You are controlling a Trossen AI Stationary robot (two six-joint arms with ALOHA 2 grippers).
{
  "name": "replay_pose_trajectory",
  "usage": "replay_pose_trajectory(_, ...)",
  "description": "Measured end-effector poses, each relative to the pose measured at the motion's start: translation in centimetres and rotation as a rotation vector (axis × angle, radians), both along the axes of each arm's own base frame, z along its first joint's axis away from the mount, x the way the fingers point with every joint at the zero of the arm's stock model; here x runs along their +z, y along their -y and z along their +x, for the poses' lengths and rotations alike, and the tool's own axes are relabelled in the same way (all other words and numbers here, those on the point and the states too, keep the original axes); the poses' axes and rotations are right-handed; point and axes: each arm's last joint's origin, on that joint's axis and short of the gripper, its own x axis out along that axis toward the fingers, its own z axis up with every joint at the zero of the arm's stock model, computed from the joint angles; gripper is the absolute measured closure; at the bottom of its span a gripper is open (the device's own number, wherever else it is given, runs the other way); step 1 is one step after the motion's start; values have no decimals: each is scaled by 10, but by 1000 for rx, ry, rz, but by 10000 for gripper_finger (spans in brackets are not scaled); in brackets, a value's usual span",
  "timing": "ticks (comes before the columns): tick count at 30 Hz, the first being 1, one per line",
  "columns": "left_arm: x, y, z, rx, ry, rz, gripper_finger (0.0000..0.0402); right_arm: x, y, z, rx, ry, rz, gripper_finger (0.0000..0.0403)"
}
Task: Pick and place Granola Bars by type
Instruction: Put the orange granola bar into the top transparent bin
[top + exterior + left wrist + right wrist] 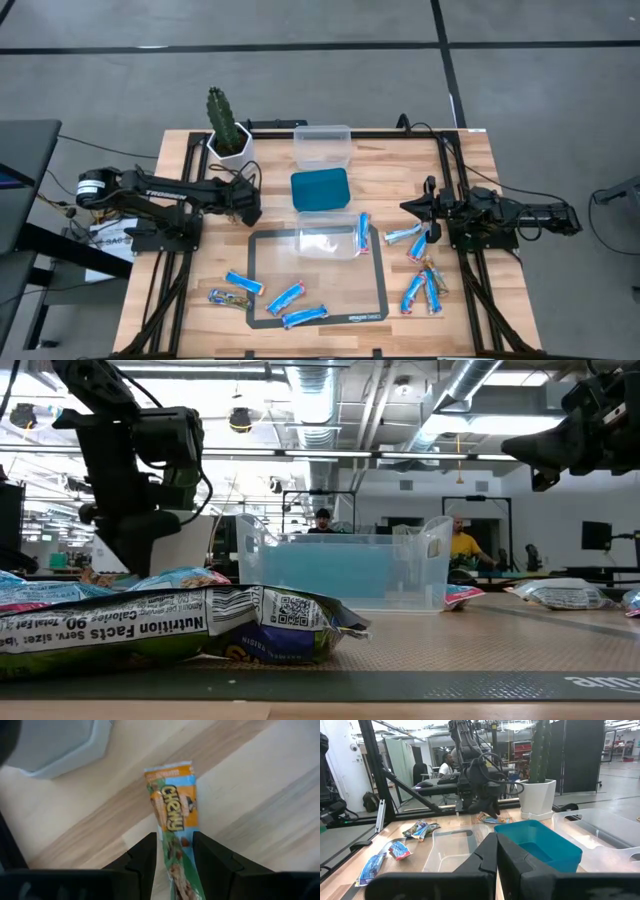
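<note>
Green-wrapped bar between left hand fingers, seemingly ungripped.

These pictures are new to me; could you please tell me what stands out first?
A green-and-orange wrapped granola bar lies on the wooden table between the left tool's open fingers, beside the white cactus pot. Shiny blue wrapped bars are scattered across the near table, around a clear square container.
</note>
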Motion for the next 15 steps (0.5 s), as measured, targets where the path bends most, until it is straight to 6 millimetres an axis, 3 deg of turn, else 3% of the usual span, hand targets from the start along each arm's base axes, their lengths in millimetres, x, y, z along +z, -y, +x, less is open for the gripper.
replay_pose_trajectory(15,-10,4,-10,22,-36,-95,281,0,0,0,0,0,0,403)
